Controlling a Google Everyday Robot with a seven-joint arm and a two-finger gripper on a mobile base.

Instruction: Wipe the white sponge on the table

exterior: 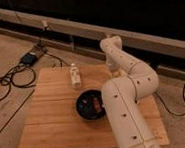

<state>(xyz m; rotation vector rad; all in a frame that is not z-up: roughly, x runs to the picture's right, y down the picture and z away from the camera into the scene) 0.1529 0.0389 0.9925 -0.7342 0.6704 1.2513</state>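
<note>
The light-wood table (53, 120) fills the middle of the camera view. The white sponge does not show; it is hidden or out of view. My white arm (125, 110) rises from the table's near right corner, bends at a thick elbow (139, 80) and reaches back over the table's far right part. My gripper (114, 72) seems to hang below the wrist (110, 43) near the table's far edge, mostly hidden by the arm.
A small clear bottle (75, 75) stands at the table's far middle. A black bowl (91, 104) with reddish items inside sits in the centre, partly hidden by my arm. Cables and a power box (30, 58) lie on the floor at left. A dark wall runs behind.
</note>
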